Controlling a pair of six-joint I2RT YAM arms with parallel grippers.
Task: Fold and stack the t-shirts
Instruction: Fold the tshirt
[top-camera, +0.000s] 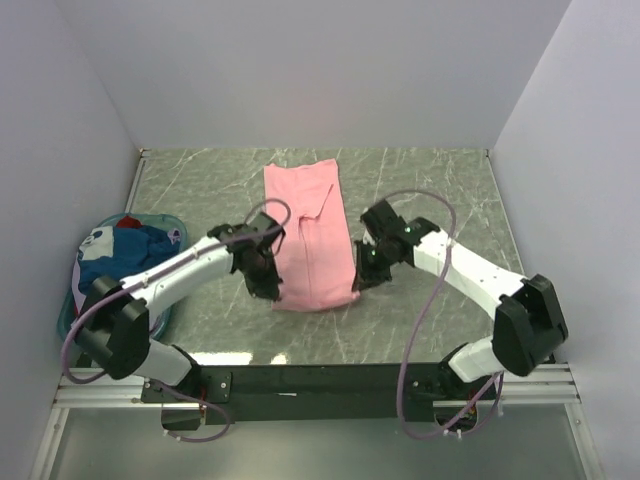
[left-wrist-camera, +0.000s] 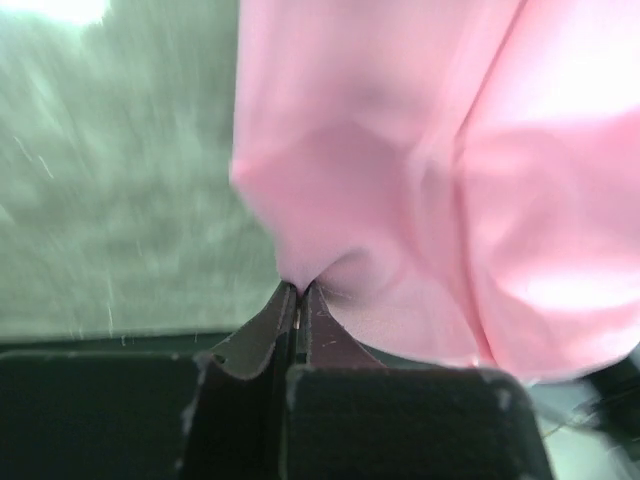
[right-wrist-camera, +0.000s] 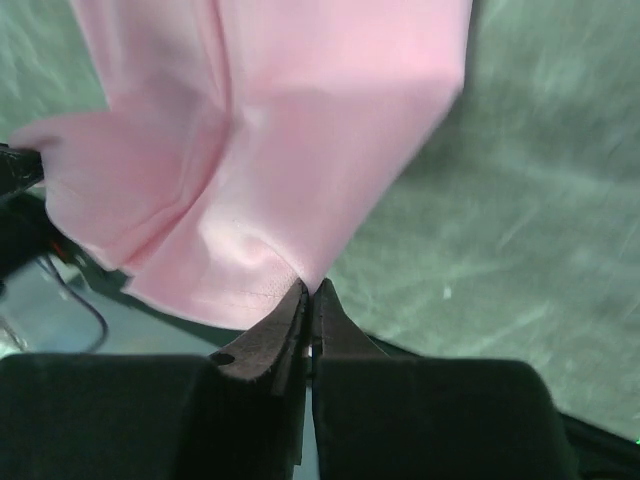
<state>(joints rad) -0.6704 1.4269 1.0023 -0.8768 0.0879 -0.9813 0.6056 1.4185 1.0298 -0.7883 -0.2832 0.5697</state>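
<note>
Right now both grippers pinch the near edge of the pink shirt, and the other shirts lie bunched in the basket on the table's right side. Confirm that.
One thing is wrong: the basket with the other shirts sits on the table's left side, as the top view shows. The left gripper and right gripper do pinch the pink shirt's near edge.

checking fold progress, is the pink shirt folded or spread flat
Folded lengthwise: the pink shirt lies as a narrow strip, one side lapped over the middle.
</note>
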